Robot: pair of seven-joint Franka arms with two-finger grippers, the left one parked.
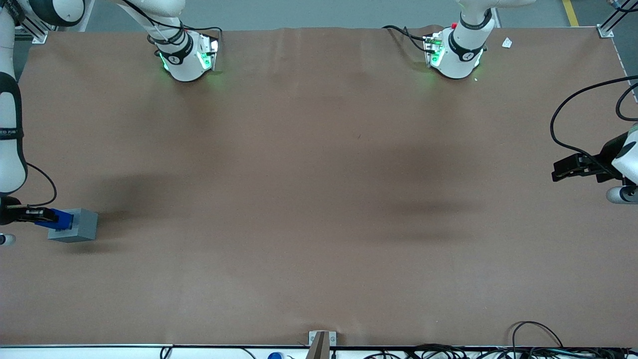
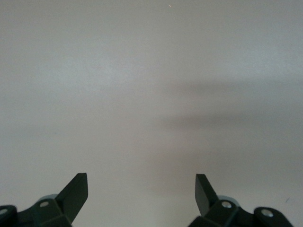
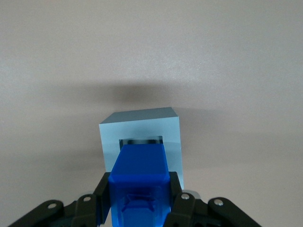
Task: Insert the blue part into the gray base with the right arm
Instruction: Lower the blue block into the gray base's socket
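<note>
Black two-finger gripper [image 3: 138,198] of the white jointed right arm [image 1: 10,149], clamped on the small bright blue plastic part [image 3: 139,177], fingers pressed flat against its two sides and spread only as wide as the part itself. Low over the brown-covered bench [image 1: 319,199], at the working arm's end. Just ahead of the fingertips, the light gray boxy base [image 3: 142,135], resting on the bench. Leading end of the blue part lined up with the square recess in the face of the base turned toward the gripper, reaching the recess mouth; depth of entry not discernible. In the front view, the blue part [image 1: 59,220] seen between the gripper [image 1: 42,215] and the gray base [image 1: 76,226], touching the base, with a dark shadow spread across the bench beside them.
</note>
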